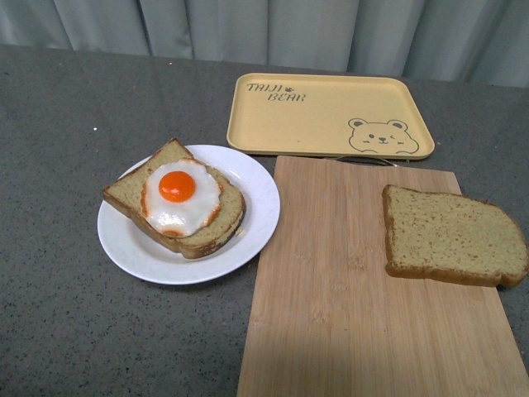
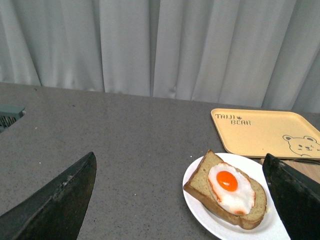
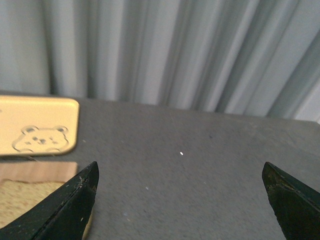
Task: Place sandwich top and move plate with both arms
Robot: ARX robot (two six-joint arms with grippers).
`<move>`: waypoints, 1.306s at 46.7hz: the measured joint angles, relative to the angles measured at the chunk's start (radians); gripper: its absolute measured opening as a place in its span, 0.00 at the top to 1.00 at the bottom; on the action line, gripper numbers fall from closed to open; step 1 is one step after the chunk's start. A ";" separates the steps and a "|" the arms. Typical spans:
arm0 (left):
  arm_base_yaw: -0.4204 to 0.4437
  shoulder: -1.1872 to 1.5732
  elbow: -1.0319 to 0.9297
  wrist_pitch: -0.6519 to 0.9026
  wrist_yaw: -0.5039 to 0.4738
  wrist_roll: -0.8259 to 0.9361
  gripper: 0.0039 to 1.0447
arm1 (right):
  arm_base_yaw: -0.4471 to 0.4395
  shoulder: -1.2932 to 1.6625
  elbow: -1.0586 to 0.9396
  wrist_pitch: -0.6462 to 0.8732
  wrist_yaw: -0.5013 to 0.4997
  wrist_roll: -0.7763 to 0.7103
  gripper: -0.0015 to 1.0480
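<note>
Sandwich top (image 1: 453, 236): lies flat on the cutting board (image 1: 347, 289), at its right side, well apart from the plate (image 1: 256, 207); nothing grips it.
Step in hand: judged to be the pick-up of the top, not yet begun.
Right tool (image 3: 180, 165): spread wide, empty; the top shows just beside one finger in its wrist view.
Left tool (image 2: 178, 156): spread wide, empty, over the grey bench (image 2: 125, 150) near the plate.
Doing it well: probably grip the slice across its crust edges, keep it level, and lower it square over the fried egg (image 1: 178, 197) without nudging the plate.
Plate contents: one bread slice (image 1: 132, 192) with the egg on top, roughly centred.
Tray (image 1: 331, 112): yellow, bear print, behind the board; nothing seen in it.
</note>
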 joint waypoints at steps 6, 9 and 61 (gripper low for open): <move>0.000 0.000 0.000 0.000 0.000 0.000 0.06 | -0.142 0.270 0.044 0.107 -0.167 -0.021 0.09; 0.000 0.000 0.000 0.000 0.000 0.000 0.06 | -0.200 0.410 0.079 0.150 -0.246 -0.010 0.09; 0.000 0.000 0.000 0.000 0.000 0.000 0.06 | -0.272 1.853 0.816 -0.051 -0.997 0.385 0.25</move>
